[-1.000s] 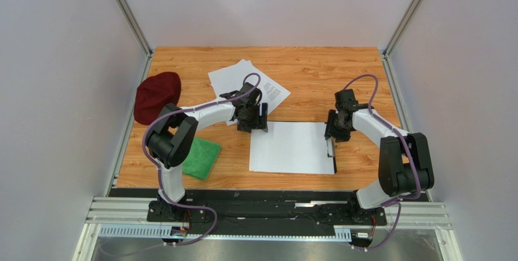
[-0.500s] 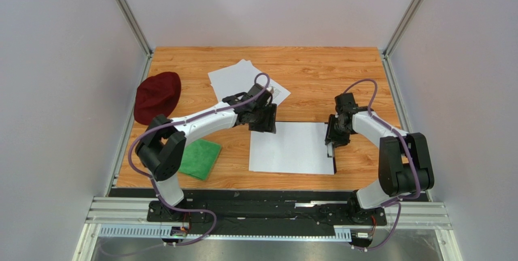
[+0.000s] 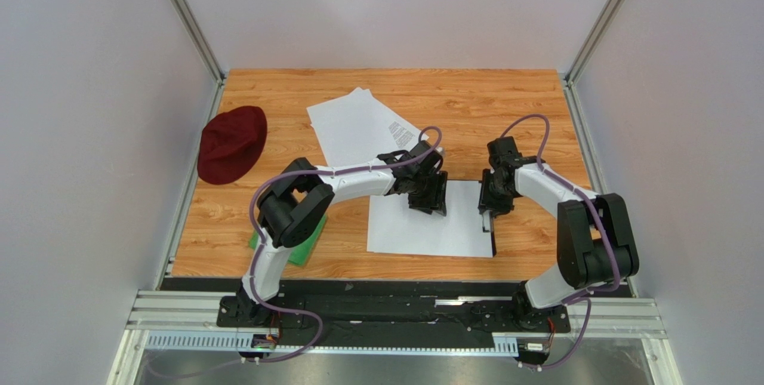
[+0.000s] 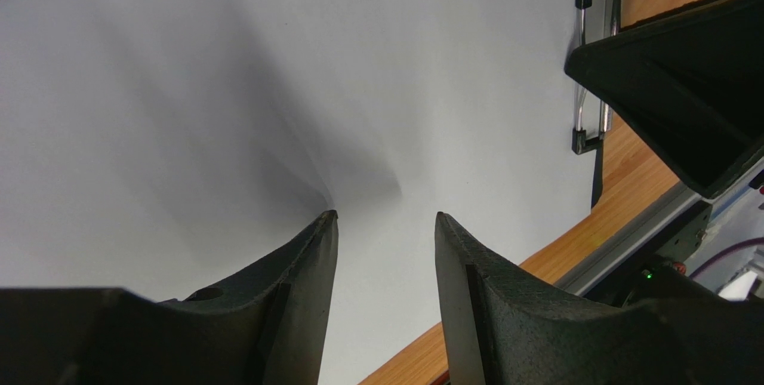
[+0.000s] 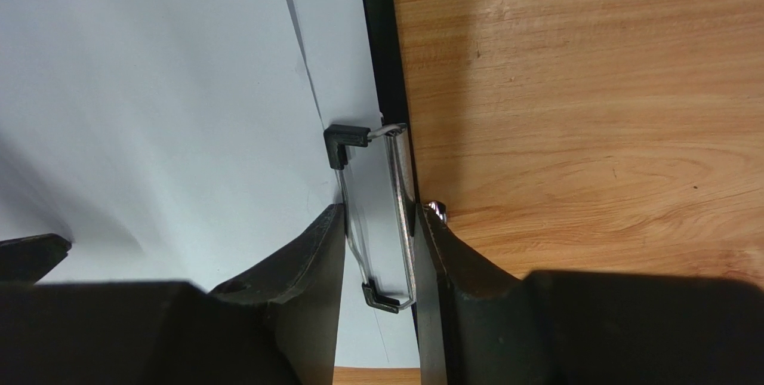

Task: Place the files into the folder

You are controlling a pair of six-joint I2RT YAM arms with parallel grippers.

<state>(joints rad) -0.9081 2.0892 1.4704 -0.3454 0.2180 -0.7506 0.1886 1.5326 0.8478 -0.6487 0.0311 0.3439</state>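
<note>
We see a white sheet (image 3: pixel 430 228) lying on the black folder (image 3: pixel 492 243) at the table's near centre, our half-open left gripper (image 3: pixel 428 203) over it, our right gripper (image 3: pixel 487 215) clamped on the folder's metal clip (image 5: pixel 381 224), more files (image 3: pixel 359 125) beyond.

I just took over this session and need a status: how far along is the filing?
Partly done: at least one white sheet lies on the folder. In hand: the right gripper straddles the folder's metal clip, while the left gripper presses on that sheet. Left: the loose files at the back of the table.
</note>
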